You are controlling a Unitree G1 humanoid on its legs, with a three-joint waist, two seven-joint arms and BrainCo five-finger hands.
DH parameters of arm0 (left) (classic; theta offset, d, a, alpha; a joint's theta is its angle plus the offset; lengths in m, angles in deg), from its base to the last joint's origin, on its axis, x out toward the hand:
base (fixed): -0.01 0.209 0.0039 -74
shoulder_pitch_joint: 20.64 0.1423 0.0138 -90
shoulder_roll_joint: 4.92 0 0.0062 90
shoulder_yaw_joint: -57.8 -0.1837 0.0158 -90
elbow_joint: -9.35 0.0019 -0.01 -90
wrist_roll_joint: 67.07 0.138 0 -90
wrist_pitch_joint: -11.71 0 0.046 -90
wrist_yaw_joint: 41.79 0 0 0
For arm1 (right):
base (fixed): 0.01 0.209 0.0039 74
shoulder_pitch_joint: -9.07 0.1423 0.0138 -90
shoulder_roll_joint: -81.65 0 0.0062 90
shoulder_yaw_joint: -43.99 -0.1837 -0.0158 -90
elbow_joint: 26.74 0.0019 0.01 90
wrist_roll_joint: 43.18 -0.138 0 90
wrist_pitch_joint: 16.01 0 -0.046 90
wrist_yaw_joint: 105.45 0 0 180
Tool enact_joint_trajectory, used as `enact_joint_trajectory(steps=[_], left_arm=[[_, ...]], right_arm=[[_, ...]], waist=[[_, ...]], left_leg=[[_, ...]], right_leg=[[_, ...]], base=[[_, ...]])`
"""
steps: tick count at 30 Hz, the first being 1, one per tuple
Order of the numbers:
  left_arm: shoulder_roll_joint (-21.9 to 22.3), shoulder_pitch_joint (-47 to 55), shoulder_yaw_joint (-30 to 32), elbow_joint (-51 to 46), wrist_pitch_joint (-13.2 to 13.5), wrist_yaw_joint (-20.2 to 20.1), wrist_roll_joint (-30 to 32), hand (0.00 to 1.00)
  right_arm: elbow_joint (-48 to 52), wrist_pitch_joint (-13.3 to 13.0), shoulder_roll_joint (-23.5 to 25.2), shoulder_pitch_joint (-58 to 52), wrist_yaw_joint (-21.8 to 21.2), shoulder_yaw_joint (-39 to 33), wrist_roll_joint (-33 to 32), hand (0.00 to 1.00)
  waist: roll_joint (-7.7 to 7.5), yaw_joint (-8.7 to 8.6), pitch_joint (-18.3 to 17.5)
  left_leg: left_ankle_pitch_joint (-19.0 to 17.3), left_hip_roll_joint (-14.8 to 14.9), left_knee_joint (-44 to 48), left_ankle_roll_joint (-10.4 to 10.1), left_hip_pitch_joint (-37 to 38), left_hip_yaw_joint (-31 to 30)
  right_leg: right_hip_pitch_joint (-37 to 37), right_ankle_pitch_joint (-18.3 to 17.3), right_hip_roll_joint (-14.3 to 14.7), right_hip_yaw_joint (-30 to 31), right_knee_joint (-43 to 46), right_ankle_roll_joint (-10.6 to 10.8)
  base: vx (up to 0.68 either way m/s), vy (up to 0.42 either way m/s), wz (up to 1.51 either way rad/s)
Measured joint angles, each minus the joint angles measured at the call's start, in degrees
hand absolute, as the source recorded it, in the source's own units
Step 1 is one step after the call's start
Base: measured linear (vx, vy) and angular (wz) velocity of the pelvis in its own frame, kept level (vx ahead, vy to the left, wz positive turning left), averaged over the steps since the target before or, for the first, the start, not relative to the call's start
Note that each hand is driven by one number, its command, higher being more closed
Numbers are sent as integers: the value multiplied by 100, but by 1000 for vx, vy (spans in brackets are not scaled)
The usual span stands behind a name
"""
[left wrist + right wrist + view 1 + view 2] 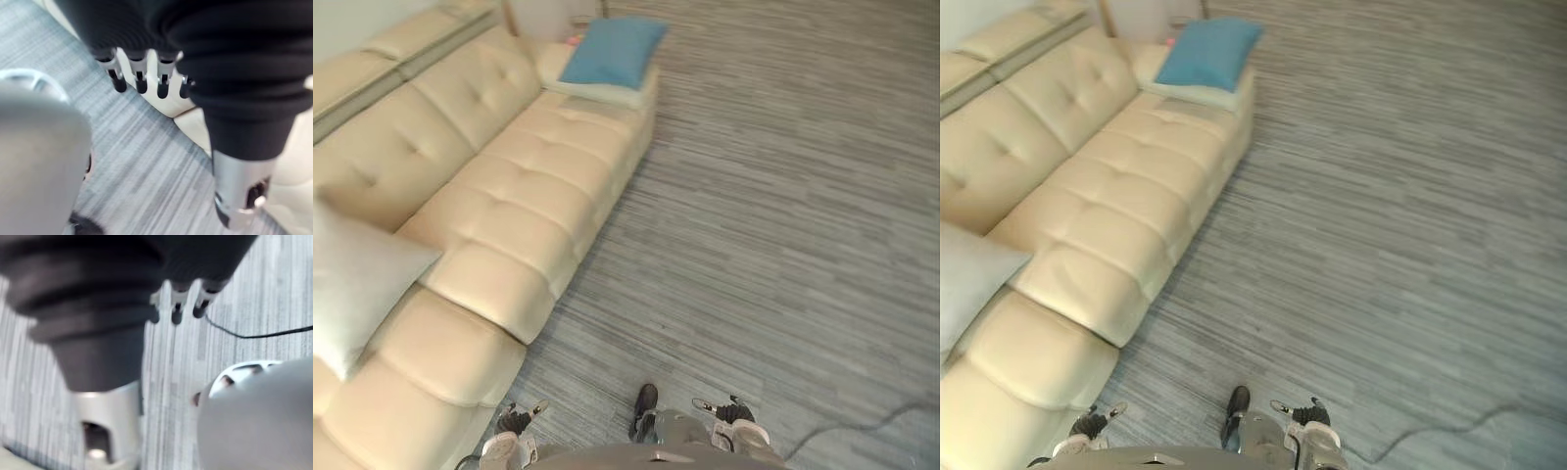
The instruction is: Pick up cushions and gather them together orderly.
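A blue cushion (612, 51) lies on the cream armrest (607, 95) at the far end of the cream sofa (538, 186); a pale grey cushion (352, 279) leans at its near left end; the left hand (138, 73) and right hand (177, 303) hang over the grey floor (783, 215), fingers loosely straight, holding nothing.

Smooth, softly glossy cream leather-like sofa (509, 196), matt cloth blue cushion (612, 51), matt streaked grey floor (783, 196).
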Motion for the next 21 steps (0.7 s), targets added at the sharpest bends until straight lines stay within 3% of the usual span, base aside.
enact_joint_trajectory(steps=[2,4,7,10,11,12,13,14,15,17,18,19,20,21], left_arm=[[18,3,-51,-49,10,-10,-4,0],[81,-18,-48,-217,52,6,-60,0],[144,-47,-39,-335,72,20,-106,0],[179,-59,-39,-396,74,23,-102,0],[224,-57,-49,-369,72,34,-100,0],[278,-59,-48,-300,74,43,-99,0],[237,-63,32,-365,120,21,-178,0],[74,-172,112,-330,124,48,-177,0],[61,-100,150,-324,100,33,-177,0],[-36,-39,111,-278,118,82,-213,0],[-80,-38,82,-264,113,88,-222,0],[-155,-25,45,-267,99,103,-224,0],[-243,17,-106,-267,48,137,-223,0],[-272,38,-153,-270,45,137,-223,0]], right_arm=[[48,1,18,66,7,110,-31,0],[-8,17,94,59,3,65,-95,0],[134,91,108,-10,6,45,-104,0],[234,100,121,-118,7,48,-146,0],[208,92,73,-114,7,48,-148,0],[192,97,-12,-106,5,45,-148,0],[119,102,25,21,2,54,-151,0],[-37,106,102,127,-7,27,-150,0],[-62,112,137,48,-7,-15,-148,0],[-105,102,179,-149,-12,-4,-144,0],[-137,104,218,-154,-15,-3,-144,0],[-110,88,250,-138,-57,-51,-157,0],[-108,75,240,-107,-70,-64,-149,0],[-108,68,238,-119,-73,-65,-146,0]], waist=[[54,-1,0],[-34,113,50],[-21,173,128],[-29,264,117],[110,368,27],[333,454,-59],[167,525,-24],[-2,462,-4],[-194,468,-92],[-432,460,-282],[-491,428,-264],[-533,365,-222],[-518,303,-147],[-474,293,-94]], left_leg=[[-148,-215,500,-14,-484,-569],[-301,-818,-161,59,-1042,-1000],[-278,-952,-1452,47,-1355,-1187],[148,-1174,-3055,-87,-1508,-1434],[155,-1126,-3460,-99,-1620,-1565],[157,-961,-3584,-39,-1743,-1702],[535,-1087,-3230,80,-1931,-1917],[642,-1242,-2789,186,-2073,-1981],[638,-1322,-2727,194,-1993,-1924],[549,-1713,-2759,234,-1736,-1699],[463,-1792,-2775,244,-1618,-1648],[348,-1904,-2795,327,-1420,-1641],[172,-1996,-2860,457,-960,-1679],[118,-2040,-2910,484,-786,-1699]], right_leg=[[172,-4,227,396,-287,-15],[533,49,310,846,-1093,61],[770,104,321,990,-1354,145],[975,91,434,1439,-1667,164],[1071,-63,633,1741,-1997,385],[1005,-69,880,1860,-1701,292],[639,-269,794,2211,-583,204],[637,-736,612,2297,-242,166],[563,-855,455,2321,-114,211],[278,-1274,166,2571,1346,1053],[129,-1276,115,2623,1945,1326],[-73,-972,57,2668,2702,1680],[-255,-285,-126,2392,3544,1733],[-283,-218,-240,2158,3815,1581]], base=[[99,-17,-136],[162,9,-124],[149,54,-96],[152,91,-69],[195,121,-103],[227,123,-120],[325,157,-88],[399,237,-78],[436,272,-55],[439,262,-43],[351,151,-3],[441,168,10],[435,153,14],[522,161,27]])
